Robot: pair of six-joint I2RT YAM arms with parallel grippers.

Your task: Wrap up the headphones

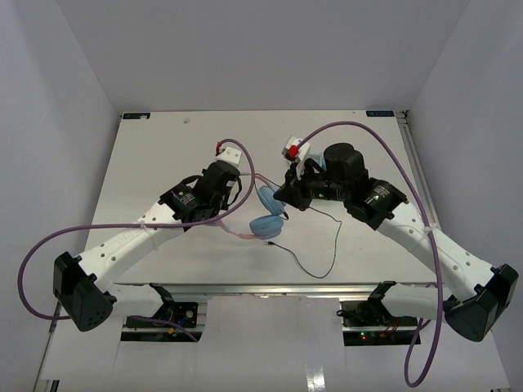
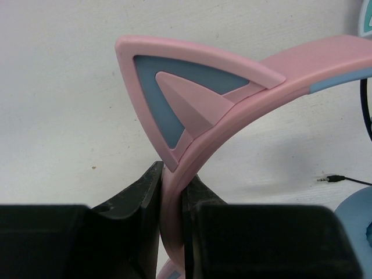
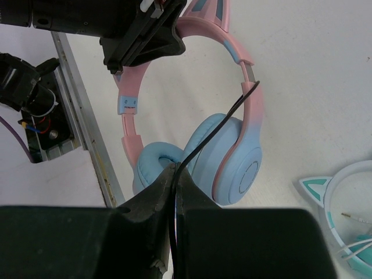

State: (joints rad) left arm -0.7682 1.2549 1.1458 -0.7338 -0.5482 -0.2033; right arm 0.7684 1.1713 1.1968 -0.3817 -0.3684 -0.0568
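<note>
I have the left gripper (image 2: 172, 180) clamped shut on the pink headband (image 2: 325, 58), just below one cat ear (image 2: 186, 93). That pins the headphones (image 3: 232, 157) at the middle of the table (image 1: 163, 147), between my two arms. From above, the light-blue ear cups (image 1: 265, 224) sit at about 4 o'clock from the left gripper and 7 o'clock from the right gripper (image 3: 176, 174).

The right gripper's fingers are pinched on the thin black cable (image 3: 221, 119). In its wrist view the cable climbs from the fingertips towards 1 o'clock, crosses in front of the near ear cup and meets the band at the slider above it.

The slack lies loose on the table, trailing from the right gripper towards 5 o'clock in the overhead view, then doubling back. It ends at the jack plug (image 2: 327, 179) just below the ear cups.

My read is that winding is barely begun. The right arm is the one to carry the cable, and the next pass must go across the band's arch, not along it. The second pair, white with teal cat ears (image 3: 325, 195), lies close at the right gripper's 2 o'clock from above and could snag.
</note>
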